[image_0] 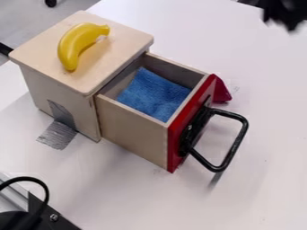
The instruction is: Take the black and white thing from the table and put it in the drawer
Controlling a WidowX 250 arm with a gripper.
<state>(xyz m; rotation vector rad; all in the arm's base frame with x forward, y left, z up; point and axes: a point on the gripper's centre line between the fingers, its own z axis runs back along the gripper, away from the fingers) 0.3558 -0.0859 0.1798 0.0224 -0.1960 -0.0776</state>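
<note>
Sitting on one wooden box (42, 42): one yellow banana (74, 42).
Drawer (129, 128): one, pulled out, with one red front (174, 150) and one black handle (240, 134).
In the drawer: one blue cloth (153, 95).
Red thing (221, 90): one, just beside the red front.
Desk (269, 166): one, white, under the box.
End effector (286, 12): one, black, top right of my camera view; I can't tell how open it is or if it has anything.
Black and white thing: I can't tell where.
</note>
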